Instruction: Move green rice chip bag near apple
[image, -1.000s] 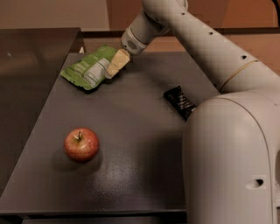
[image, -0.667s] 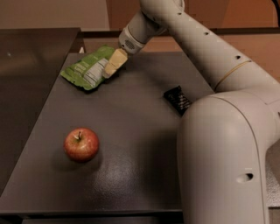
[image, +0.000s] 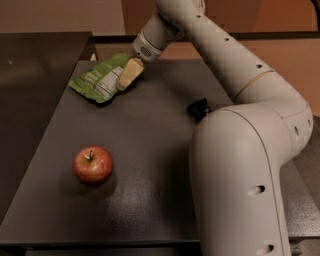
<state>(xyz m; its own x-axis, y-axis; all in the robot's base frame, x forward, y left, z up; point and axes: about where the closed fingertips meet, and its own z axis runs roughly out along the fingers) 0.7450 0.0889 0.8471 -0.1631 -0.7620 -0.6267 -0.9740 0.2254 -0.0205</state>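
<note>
The green rice chip bag (image: 99, 80) lies flat at the far left of the dark table, its white-grey label facing up. The red apple (image: 93, 165) stands near the front left, well apart from the bag. My gripper (image: 128, 75) reaches down from the long white arm and rests on the bag's right edge. The arm's big elbow fills the right foreground.
A small black wrapper (image: 198, 108) lies mid-table on the right, partly hidden by my arm (image: 240, 165). The dark table (image: 150, 140) ends at a front edge below the apple. A lower dark surface (image: 35, 65) adjoins it on the left.
The arm's elbow has swung left and hides more of the black wrapper. The gripper has shifted slightly down-left on the bag. The bag and apple have not moved.
</note>
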